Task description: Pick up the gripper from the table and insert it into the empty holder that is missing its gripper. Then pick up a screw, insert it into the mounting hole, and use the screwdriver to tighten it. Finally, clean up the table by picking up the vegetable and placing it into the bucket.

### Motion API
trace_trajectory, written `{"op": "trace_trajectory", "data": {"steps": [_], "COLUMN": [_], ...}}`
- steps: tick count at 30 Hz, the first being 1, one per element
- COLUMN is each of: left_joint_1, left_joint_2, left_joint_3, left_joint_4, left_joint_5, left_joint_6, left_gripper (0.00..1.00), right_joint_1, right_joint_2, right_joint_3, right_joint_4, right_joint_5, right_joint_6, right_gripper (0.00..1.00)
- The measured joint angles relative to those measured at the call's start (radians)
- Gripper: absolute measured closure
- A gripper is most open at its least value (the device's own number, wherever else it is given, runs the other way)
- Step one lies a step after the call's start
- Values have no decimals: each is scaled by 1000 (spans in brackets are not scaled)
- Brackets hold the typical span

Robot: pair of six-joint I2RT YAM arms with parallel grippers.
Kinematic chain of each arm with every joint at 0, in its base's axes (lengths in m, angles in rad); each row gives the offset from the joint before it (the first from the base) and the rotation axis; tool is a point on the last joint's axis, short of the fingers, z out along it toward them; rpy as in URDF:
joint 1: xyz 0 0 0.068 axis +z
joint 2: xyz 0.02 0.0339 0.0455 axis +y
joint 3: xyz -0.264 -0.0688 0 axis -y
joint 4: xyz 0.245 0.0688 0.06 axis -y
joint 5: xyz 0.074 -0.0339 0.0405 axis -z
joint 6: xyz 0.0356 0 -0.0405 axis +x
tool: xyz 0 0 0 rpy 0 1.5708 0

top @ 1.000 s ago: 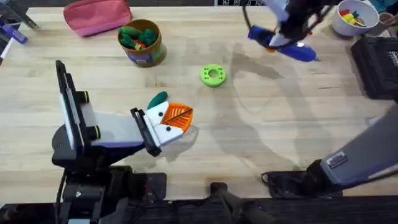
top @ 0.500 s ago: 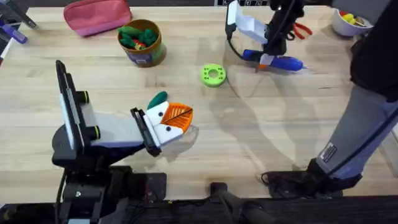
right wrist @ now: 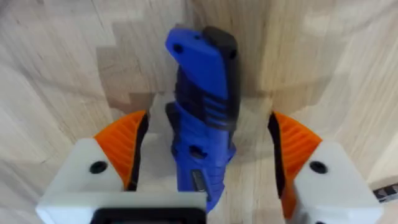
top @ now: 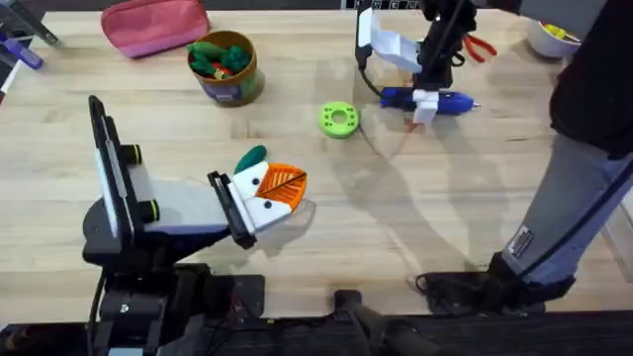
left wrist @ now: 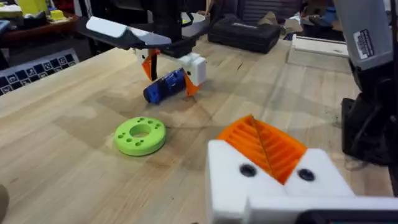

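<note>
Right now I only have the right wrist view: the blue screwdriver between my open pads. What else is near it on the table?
Observer: A bright green ring-shaped disc lies on the wood beside the screwdriver, toward the left arm's side, not touching it.
Operator: Where is the left pincer?
Observer: The left pincer sits low over the table near its own base, well away from the screwdriver.
Operator: And the vegetable?
Observer: The vegetable lies right beside the left pincer, on its far side.

No wording can be read — the white label (left wrist: 368, 38) on the right arm and the bucket's dark label (top: 226, 94) show print too blurred to make out.
</note>
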Motion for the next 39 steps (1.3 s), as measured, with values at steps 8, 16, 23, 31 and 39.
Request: {"op": "trace_trajectory", "data": {"steps": [8, 16, 23, 31, 39], "left_joint_1": [0, 0, 0, 0, 0], "left_joint_2": [0, 0, 0, 0, 0], "left_joint_3": [0, 0, 0, 0, 0], "left_joint_4": [0, 0, 0, 0, 0], "left_joint_5": [0, 0, 0, 0, 0], "left_joint_6": [0, 0, 0, 0, 0], "left_gripper": [988, 988, 988, 988, 988], "right_joint_1": [9, 45, 61, 62, 63], "right_joint_2": [-18, -191, -370, -542, -661], "right_joint_3": [0, 0, 0, 0, 0], "right_joint_4": [-11, -17, 35, 275, 263], "right_joint_5": [-17, -52, -134, -234, -267], "right_joint_6": [31, 130, 299, 757, 1123], "right_gripper": [8, 8, 7, 8, 7]}}
